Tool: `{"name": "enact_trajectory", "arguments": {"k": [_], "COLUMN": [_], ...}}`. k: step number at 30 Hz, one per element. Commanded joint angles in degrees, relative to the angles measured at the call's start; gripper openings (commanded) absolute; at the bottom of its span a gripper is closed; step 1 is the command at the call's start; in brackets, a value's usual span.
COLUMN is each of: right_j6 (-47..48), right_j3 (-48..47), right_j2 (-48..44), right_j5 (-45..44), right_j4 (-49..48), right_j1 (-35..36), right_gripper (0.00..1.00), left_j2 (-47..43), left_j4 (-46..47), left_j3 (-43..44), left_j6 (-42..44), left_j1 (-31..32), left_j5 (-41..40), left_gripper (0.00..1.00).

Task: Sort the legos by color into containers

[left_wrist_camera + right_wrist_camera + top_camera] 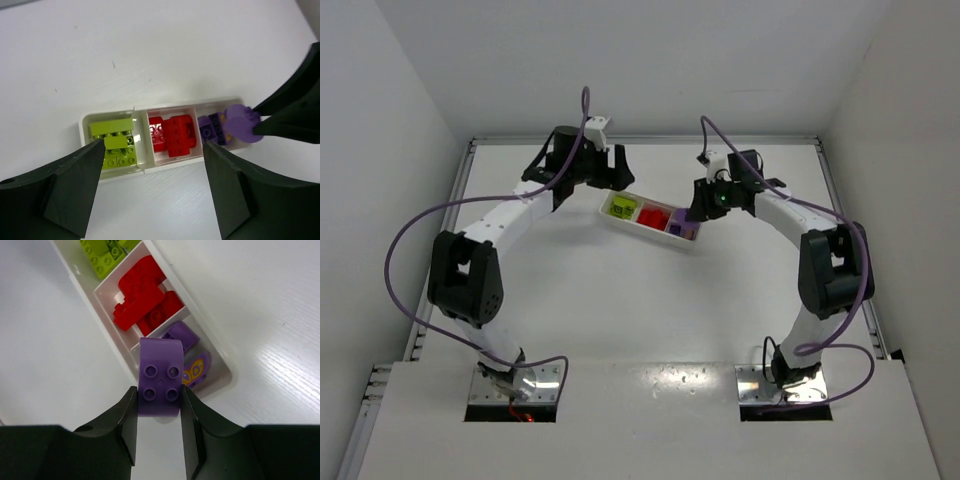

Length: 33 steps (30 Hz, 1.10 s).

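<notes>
The white tray (620, 222) lies at the table's far middle, with three compartments. Yellow-green legos (115, 142) fill one end, red legos (172, 135) the middle, purple legos (212, 127) the other end. My right gripper (159, 392) is shut on a purple brick (160, 375) with a rounded end, held above the purple compartment's near rim; a purple piece with a butterfly print (197, 367) lies below. My left gripper (150, 165) is open and empty, hovering just beside the tray's long side (175, 164).
White walls enclose the table on three sides. The right gripper's fingers (285, 120) show at the right of the left wrist view, over the tray's purple end. Both arms meet near the tray (698, 238).
</notes>
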<state>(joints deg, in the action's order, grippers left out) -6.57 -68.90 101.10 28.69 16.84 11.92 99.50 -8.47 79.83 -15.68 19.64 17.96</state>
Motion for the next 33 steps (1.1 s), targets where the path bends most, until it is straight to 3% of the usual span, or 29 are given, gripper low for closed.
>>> {"name": "enact_trajectory", "arguments": {"k": [1,11,12,14,15,17,18,21,28,33], "right_j6": [3.0,4.6,5.2,5.2,5.2,5.2,5.2,4.4,0.2,4.7], "right_j3": [-3.3,-6.5,-6.5,-5.9,-5.9,-5.1,-4.5,-4.5,-4.2,3.3], "right_j2": [1.6,5.9,5.9,5.9,5.3,3.9,3.4,0.1,-9.2,-13.6], "right_j5": [-3.6,-5.7,-5.7,-5.7,-6.3,-7.0,-7.0,-7.0,-13.4,-17.6], "right_j4": [-0.8,0.3,0.3,0.3,0.3,0.3,0.3,0.3,-1.4,-0.8], "right_j1": [0.4,1.5,1.5,2.1,2.7,3.3,3.3,3.9,1.8,-6.4], "right_gripper": [0.01,0.21,0.33,0.41,0.51,0.60,0.71,0.85,0.92,0.92], "left_j2": [-3.9,-5.5,-5.5,-5.5,-5.5,-5.5,-5.5,-6.3,-8.9,-10.0], "left_j4": [1.1,-2.8,-2.8,-3.4,-4.2,-4.2,-4.7,-4.7,-7.3,-9.2], "left_j3": [-0.9,-2.0,-2.0,-2.5,-2.5,-2.5,-3.0,-4.4,-10.4,-13.4], "left_j6": [0.4,2.7,2.7,2.7,2.7,2.7,2.2,2.1,3.7,6.0], "left_j1": [0.4,0.4,0.4,0.4,0.4,0.4,-0.3,-0.8,-4.2,-7.3], "left_j5": [-0.6,-5.0,-5.0,-5.6,-6.3,-7.1,-7.1,-7.1,-6.5,-9.7], "left_gripper": [0.86,0.90,0.90,0.92,0.92,0.92,0.93,0.94,0.97,0.98]}}
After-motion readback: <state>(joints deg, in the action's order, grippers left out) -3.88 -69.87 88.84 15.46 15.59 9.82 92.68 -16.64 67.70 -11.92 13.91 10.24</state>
